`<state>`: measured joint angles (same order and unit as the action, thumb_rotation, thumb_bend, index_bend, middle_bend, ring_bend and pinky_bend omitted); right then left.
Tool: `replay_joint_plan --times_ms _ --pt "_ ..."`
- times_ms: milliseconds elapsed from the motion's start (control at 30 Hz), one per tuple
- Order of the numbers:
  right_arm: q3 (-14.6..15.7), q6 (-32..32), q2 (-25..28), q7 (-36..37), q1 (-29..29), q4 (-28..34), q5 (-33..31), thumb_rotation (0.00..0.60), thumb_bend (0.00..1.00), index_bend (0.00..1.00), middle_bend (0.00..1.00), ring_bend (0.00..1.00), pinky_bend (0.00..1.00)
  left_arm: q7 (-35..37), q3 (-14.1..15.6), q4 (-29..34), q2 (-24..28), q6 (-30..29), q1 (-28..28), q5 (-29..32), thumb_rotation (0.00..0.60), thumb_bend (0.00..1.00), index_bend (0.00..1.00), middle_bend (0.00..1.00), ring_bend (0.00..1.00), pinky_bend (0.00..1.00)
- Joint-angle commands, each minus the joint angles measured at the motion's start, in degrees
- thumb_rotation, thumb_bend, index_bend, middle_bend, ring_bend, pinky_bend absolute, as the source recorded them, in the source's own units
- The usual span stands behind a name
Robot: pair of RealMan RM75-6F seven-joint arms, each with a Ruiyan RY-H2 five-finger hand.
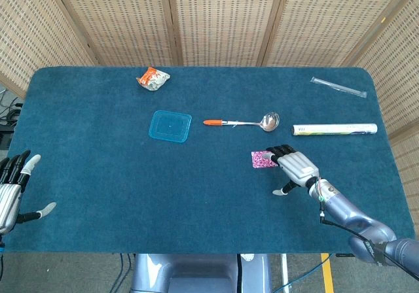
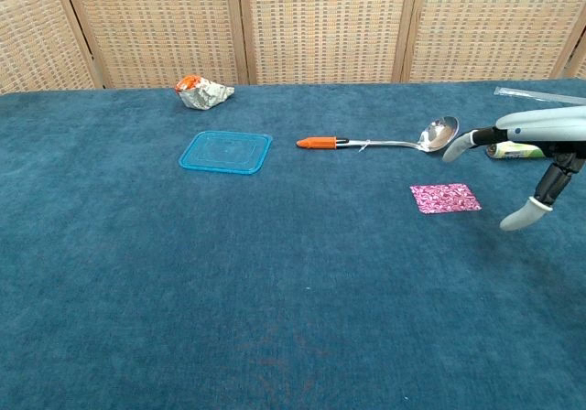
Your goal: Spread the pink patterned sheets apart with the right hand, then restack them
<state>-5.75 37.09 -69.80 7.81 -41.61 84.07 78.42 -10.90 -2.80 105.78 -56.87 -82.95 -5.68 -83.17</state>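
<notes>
My right hand point(image 1: 298, 169) hovers fingers spread, holding nothing, w/ the fingertips point(image 1: 276, 150) over the edge of the small flat stack of pink patterned paper sheets point(image 2: 444, 198), which lies at its 10 o'clock on the blue pile tablecloth point(image 1: 98, 155), mid-right. Stack's oblong, thin, prob. slippery. Left hand point(image 1: 12, 191) is open too, far off at 9.

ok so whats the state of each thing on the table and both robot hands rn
pink patterned sheets: flat, stacked, not yet spread
right robot hand: open, fingers over the sheets' right edge
left robot hand: open, holding nothing
blue lid: lying flat
ladle: lying flat
wrapper: crumpled
</notes>
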Motion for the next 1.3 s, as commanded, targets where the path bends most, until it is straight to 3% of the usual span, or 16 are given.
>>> replay_joint_plan --times_ms 33,700,1033,1300 --pt "0.04 -0.39 -0.18 -0.27 -0.23 -0.10 -1.09 0.502 0.00 0.08 0.01 0.00 0.00 0.07 0.07 -0.05 -0.04 -0.02 0.02 -0.02 0.470 0.00 0.07 0.00 0.00 0.00" --pt "2.23 -3.70 -1.76 -5.35 -2.25 -1.52 -3.96 0.502 0.00 0.08 0.00 0.00 0.00 0.54 0.36 -0.76 -0.46 0.35 -0.10 0.42 0.470 0.00 0.07 0.00 0.00 0.00" --pt "2.27 -4.00 -3.28 -8.02 -3.43 -2.30 -5.71 0.502 0.00 0.14 0.00 0.00 0.00 1.25 0.51 -1.40 -0.45 0.13 0.15 0.64 0.471 0.00 0.07 0.00 0.00 0.00" --pt "2.11 -3.93 -4.61 -9.34 -4.16 -3.23 -7.05 0.501 0.00 0.14 0.08 0.00 0.00 2.19 0.60 -2.21 -0.51 0.17 0.29 0.85 0.469 0.00 0.07 0.00 0.00 0.00"
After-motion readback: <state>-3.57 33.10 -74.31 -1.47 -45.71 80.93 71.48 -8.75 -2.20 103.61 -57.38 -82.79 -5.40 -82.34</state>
